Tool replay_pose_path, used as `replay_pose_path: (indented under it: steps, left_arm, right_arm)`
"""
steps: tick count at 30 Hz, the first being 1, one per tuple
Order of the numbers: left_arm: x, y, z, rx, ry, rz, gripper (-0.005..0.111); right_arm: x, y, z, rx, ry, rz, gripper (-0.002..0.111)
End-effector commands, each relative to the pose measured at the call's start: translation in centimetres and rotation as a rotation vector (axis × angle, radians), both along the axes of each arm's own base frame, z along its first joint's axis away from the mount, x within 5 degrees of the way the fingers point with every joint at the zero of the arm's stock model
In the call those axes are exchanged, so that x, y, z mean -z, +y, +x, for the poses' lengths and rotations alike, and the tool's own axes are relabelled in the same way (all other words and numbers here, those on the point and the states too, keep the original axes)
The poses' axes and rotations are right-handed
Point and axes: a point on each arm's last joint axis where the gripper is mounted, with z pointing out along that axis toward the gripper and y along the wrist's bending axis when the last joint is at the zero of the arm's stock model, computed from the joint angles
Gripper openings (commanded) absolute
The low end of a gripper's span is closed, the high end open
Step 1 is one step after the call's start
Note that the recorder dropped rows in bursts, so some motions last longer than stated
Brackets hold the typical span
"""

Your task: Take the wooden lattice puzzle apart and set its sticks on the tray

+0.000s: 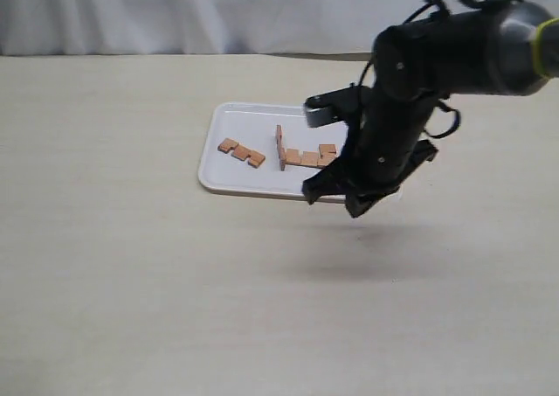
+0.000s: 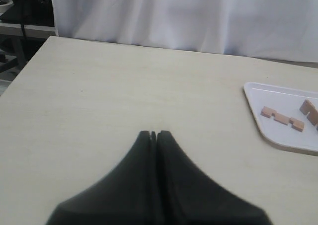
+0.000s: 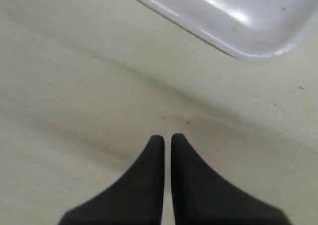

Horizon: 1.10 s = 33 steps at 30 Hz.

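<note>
1. Pale desk is stretching below a white curtain, with the white tray sitting at frame centre.
2. One notched stick is lying flat on the tray's left half. Right of it, an upright stick is meeting flat ones, possibly joined.
3. Right claw is hanging by the tray's lower-right corner, jaws nearly together and empty. Left claw is sitting closed and empty over the desk.
4. Probably best: leaving the sticks on the tray and withdrawing the right claw clear of it so the tray isn't sliding.
</note>
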Motion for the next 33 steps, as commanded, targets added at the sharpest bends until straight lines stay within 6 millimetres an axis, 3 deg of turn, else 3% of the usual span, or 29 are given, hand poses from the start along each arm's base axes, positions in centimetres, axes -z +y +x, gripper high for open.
replay_pose_path:
  steps: [1, 6, 11, 15, 23, 33]
  left_arm:
    - [0.0, 0.1, 0.0, -0.011, -0.009, 0.002, 0.0]
    - [0.0, 0.1, 0.0, -0.011, -0.009, 0.002, 0.0]
    - [0.0, 0.1, 0.0, -0.011, -0.009, 0.002, 0.0]
    - [0.0, 0.1, 0.0, -0.011, -0.009, 0.002, 0.0]
    - [0.0, 0.1, 0.0, -0.011, -0.009, 0.002, 0.0]
    - [0.0, 0.1, 0.0, -0.011, -0.009, 0.002, 0.0]
  right_arm:
    - [-4.3, -4.4, -2.9, 0.127, -0.159, 0.03, 0.004]
    - [-8.4, -9.0, -8.5, 0.29, -0.362, 0.021, 0.004]
    - [-11.4, -10.8, -15.2, 0.408, -0.684, -0.021, 0.004]
    - [-11.9, -10.3, -20.1, 0.399, -0.926, -0.102, 0.004]
    - [-11.2, -8.2, -27.2, 0.392, -1.374, -0.089, 0.004]
    - [-11.7, -6.6, -32.3, 0.323, -1.687, -0.063, 0.004]
